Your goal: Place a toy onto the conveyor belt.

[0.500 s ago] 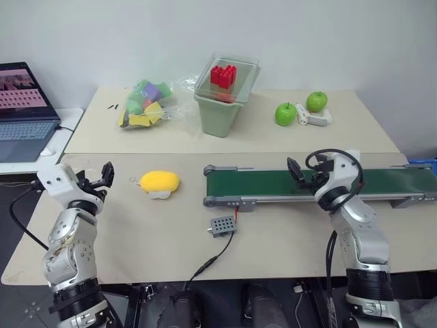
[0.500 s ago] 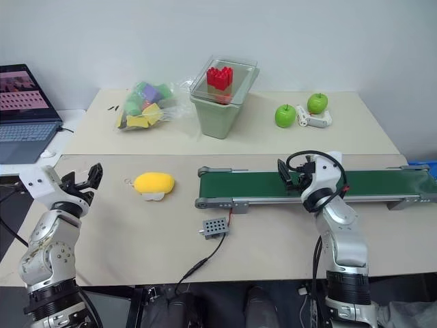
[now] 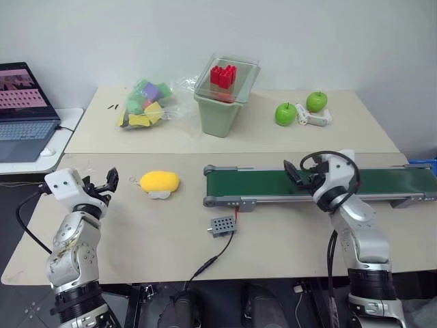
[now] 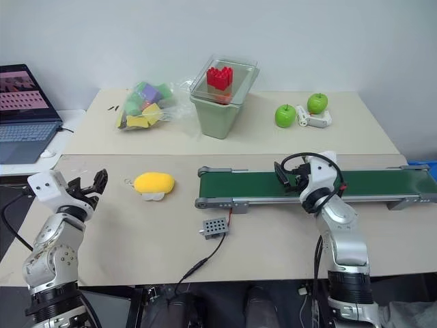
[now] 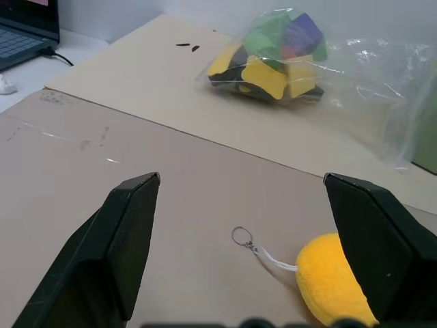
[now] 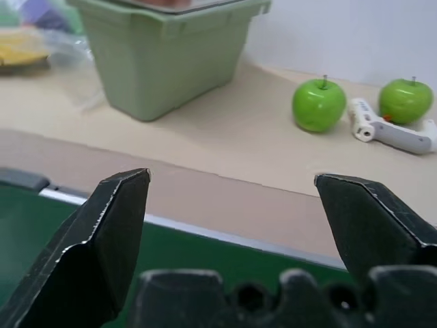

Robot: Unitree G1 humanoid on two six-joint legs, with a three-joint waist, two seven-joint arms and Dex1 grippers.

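Head stereo pair looks forward and down from above the near table edge, covering the whole table (image 3: pixel 287 246) with the conveyor belt (image 3: pixel 273 183) crossing its right half; both eyes share nearly the same field. Left wrist camera sits low, close to the tabletop, facing along its spread fingers (image 5: pixel 113 256) toward the yellow toy (image 5: pixel 333 283) and the bag of foam blocks (image 5: pixel 273 51). Right wrist camera sits just above the belt, facing the green bin (image 6: pixel 171 51) and two apples (image 6: pixel 317 104).

Two green apples (image 3: pixel 286 113), one toy (image 3: pixel 160 182)

Yellow plush toy (image 3: pixel 160 182) on table, beside empty green conveyor belt (image 3: pixel 273 184)
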